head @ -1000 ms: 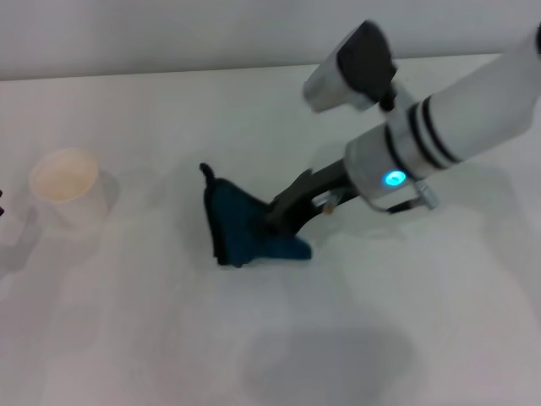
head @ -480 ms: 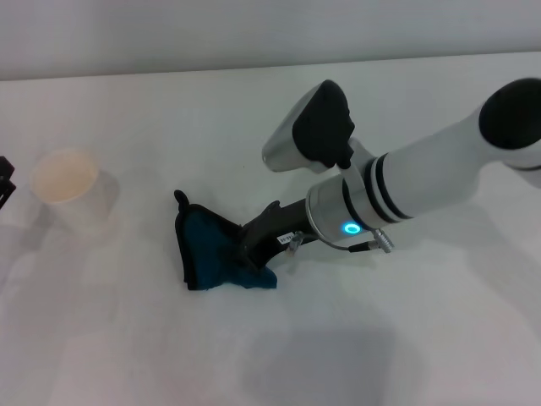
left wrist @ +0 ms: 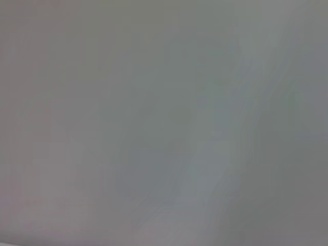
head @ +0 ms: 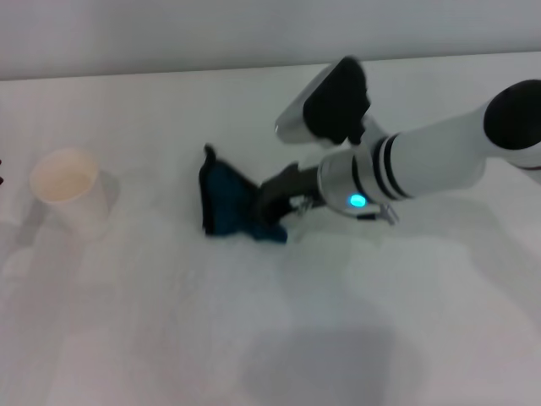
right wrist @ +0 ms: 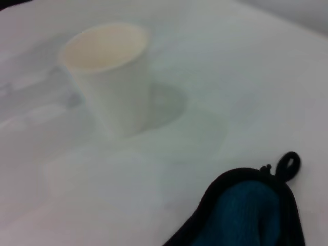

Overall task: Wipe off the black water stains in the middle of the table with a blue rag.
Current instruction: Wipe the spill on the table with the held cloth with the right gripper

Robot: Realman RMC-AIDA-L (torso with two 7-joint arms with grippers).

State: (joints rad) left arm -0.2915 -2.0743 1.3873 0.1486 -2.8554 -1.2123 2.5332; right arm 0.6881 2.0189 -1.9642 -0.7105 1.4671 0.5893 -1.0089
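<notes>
1. Head view: one small teal-blue soft cloth rag with dark edging (head: 230, 203), bunched up on the wide white matte table (head: 169, 338) near the middle; its black corner loop sticks up at the far-left end.
2. One right gripper (head: 272, 203) on the rag's right side, dark fingers closed on the cloth and pressing it to the table; white arm with a blue light reaches in from the right.
3. One white paper cup (head: 69, 193) stands upright, well apart to the rag's left.
4. No stain visible on the bare table; can't tell if any lies under the rag.
5. Right wrist view: loop (right wrist: 288, 165) seen as a clear ring, cup's open mouth and its shadow.
6. Left wrist view: blank grey, nothing readable; left gripper not seen anywhere.
</notes>
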